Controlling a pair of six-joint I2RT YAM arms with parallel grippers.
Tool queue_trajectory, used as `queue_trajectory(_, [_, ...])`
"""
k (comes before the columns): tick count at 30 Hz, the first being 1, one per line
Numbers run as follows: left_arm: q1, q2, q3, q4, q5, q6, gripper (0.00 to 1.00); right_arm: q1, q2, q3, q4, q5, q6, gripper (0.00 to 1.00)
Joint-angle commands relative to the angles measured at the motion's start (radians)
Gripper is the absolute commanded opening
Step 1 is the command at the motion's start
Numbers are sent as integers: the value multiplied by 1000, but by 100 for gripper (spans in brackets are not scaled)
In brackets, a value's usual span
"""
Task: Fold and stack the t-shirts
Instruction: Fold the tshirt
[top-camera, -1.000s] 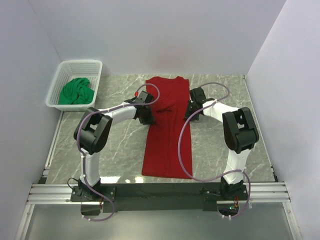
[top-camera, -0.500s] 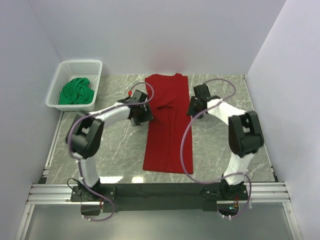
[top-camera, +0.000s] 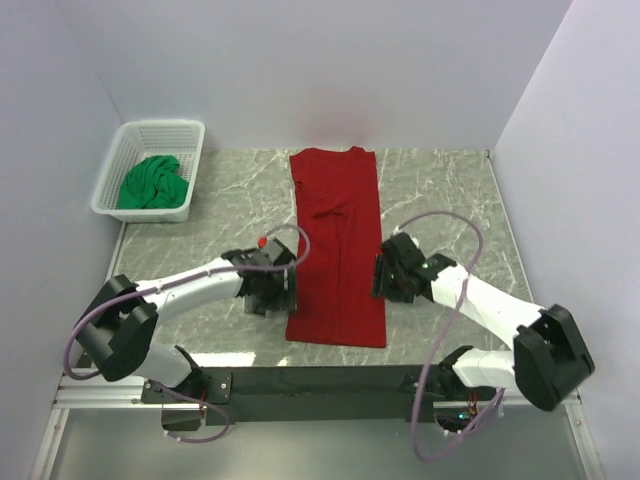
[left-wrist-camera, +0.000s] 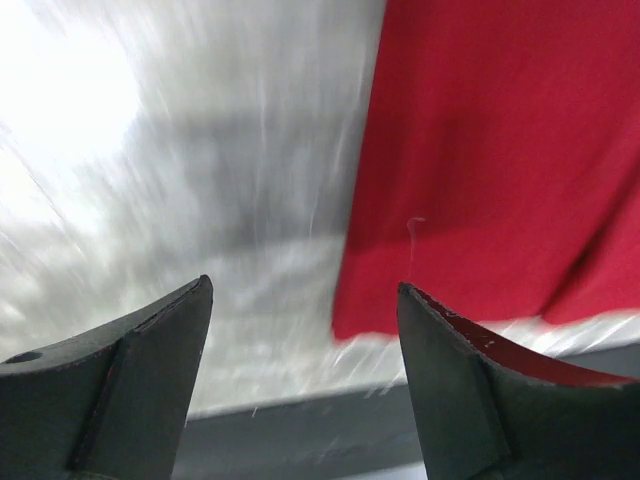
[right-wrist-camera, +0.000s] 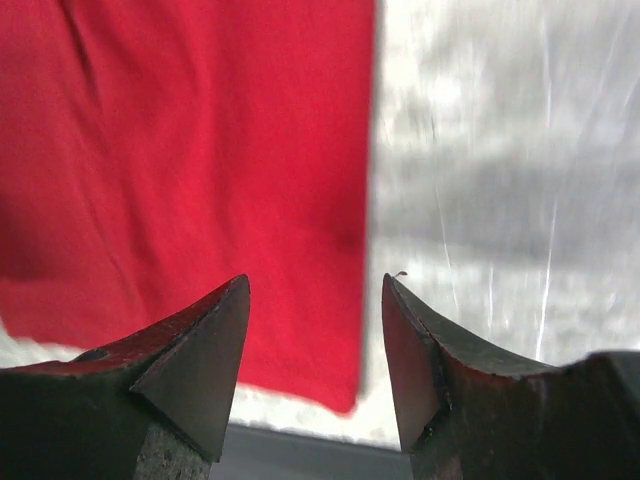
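With the red t-shirt (top-camera: 338, 250) released, I bring left fingers (left-wrist-camera: 140, 360) and right fingers (right-wrist-camera: 190, 370), spread, to its hem at the bench's (top-camera: 440, 200) near edge for folding.

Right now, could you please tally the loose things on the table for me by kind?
T-shirts: 2, a red t-shirt laid out flat and a green t-shirt bunched up inside the basket
Baskets: 1, white plastic, at the far left corner
Total: 3
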Motion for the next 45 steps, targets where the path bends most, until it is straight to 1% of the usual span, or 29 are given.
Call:
queue_trajectory(1, [-84,-44,-51,-43,14,-64,79,43,-98,-64,-48,18,65,63])
queue_trajectory(4, [-123,-25,-56,-45,0,-90,77,58,-147,-131,-56,6,75,59])
queue_trajectory(5, [-139,-19,-49,-45,-7,-93,77,58,-155,-153,-62,3,78,55])
queue_trajectory(6, [-146,-1,-37,-49,-10,-97,76,61,-162,-159,-65,3,78,54])
queue_trajectory(15, [-189,71,4,-37,-39,-117,70,78,-156,-188,-88,-18,75,55])
queue_trajectory(22, [-230,139,30,-43,-52,-129,66,118,-130,-187,-102,-26,88,58])
queue_trajectory(28, [-244,163,33,-42,-46,-133,52,158,-109,-183,-128,-24,116,60])
queue_trajectory(32, [-248,168,38,-34,-38,-123,41,187,-93,-179,-140,-23,133,60])
queue_trajectory(34, [-248,173,43,-32,-38,-120,38,204,-95,-170,-152,-20,142,59])
queue_trajectory(35, [-248,179,47,-34,-33,-117,32,207,-93,-168,-155,-20,145,58])
queue_trajectory(37, [-250,180,49,-32,-33,-112,30,214,-89,-168,-152,-26,147,57])
queue_trajectory(40, [-250,183,52,-34,-33,-109,24,225,-70,-167,-149,-38,145,56])
queue_trajectory(45, [-250,179,50,-37,-35,-109,24,253,-24,-156,-143,-47,141,52])
